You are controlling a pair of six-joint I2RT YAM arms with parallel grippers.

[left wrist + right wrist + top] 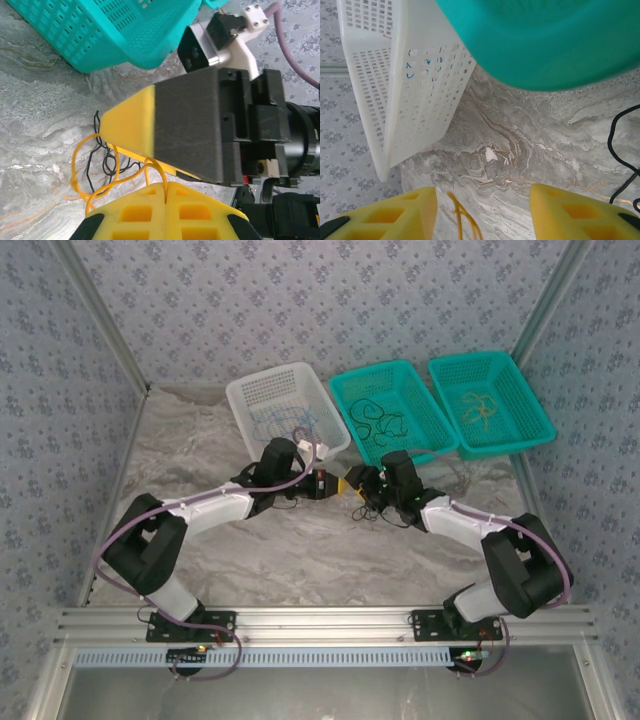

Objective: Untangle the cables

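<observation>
Left wrist view: the left pincer point(166, 192) was noted closed. Its waffle-celled yellow pads point(135, 215) were pressed flat together, with a thin yellow cable point(76, 165) nipped in the seam. From the pinch the cable was seen to arch up, then to sag into a loose open loop above the table point(40, 115), a grey marbled surface.

Close opposite, the right pincer point(482, 202) was recorded with its jaws apart. It showed two wedge-shaped, hollow-celled yellow fingers point(395, 215), with a strand of the yellow cable hanging in the air between them. Contact with either finger could not be made out. A kinked black cable point(611, 140) was seen on the table beside the right-hand finger.

Farther out, a white basket point(415, 100) of rigid plastic lattice was logged, with curly blue cables point(300, 425) inside. Next to it stood a teal basket point(370, 371) of the same perforated make, holding a black coil point(378, 423). A second teal basket point(465, 358) beside that one held thin yellow curls point(480, 408).
</observation>
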